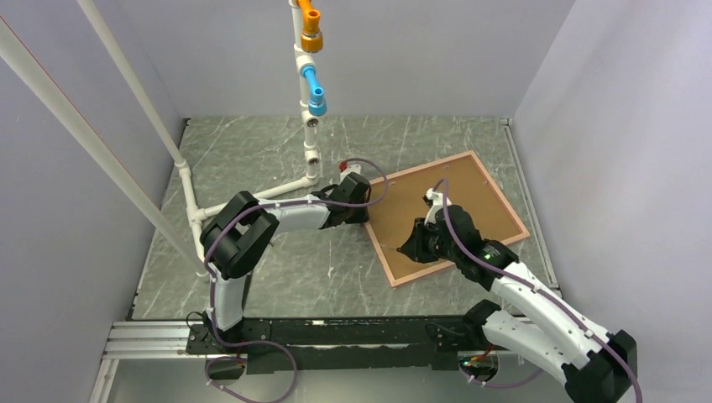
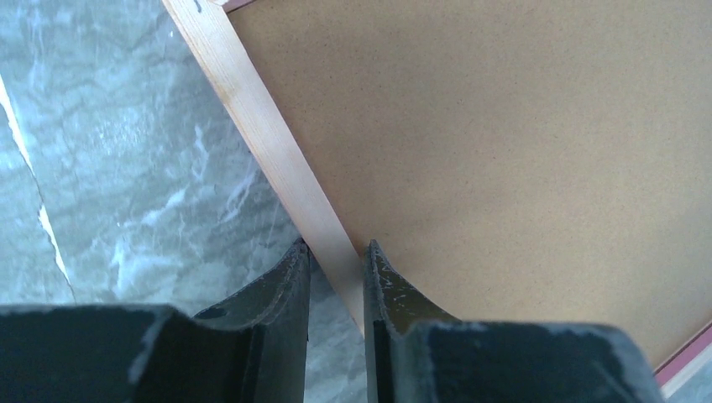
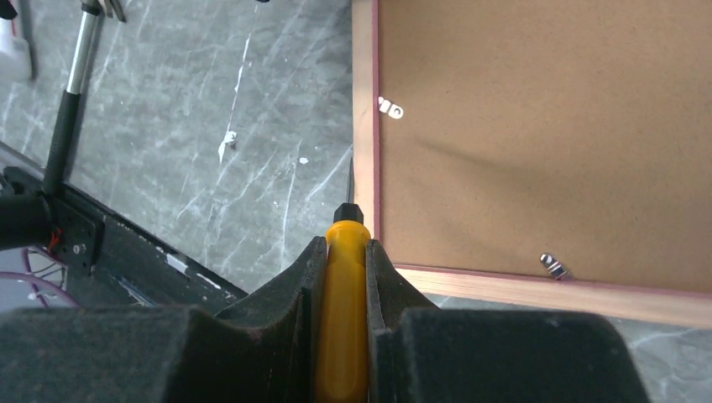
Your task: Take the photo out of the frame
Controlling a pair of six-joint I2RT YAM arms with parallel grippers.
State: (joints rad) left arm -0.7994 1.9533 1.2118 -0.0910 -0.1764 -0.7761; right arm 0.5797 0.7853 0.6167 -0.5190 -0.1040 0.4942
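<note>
Left jaws pinched narrowly on the frame (image 2: 256, 126) rail, right jaws clamped tight around a yellow-handled screwdriver (image 3: 342, 319).

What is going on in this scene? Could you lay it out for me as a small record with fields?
Frame: lies face down on the grey marble table
Backing board: brown, still seated in the frame
Metal clips: two show at the board's edge
Left claw: closed on the frame's wooden rail
Right claw: closed on a yellow-handled screwdriver, blade alongside the rail
Photo: not in sight
</note>
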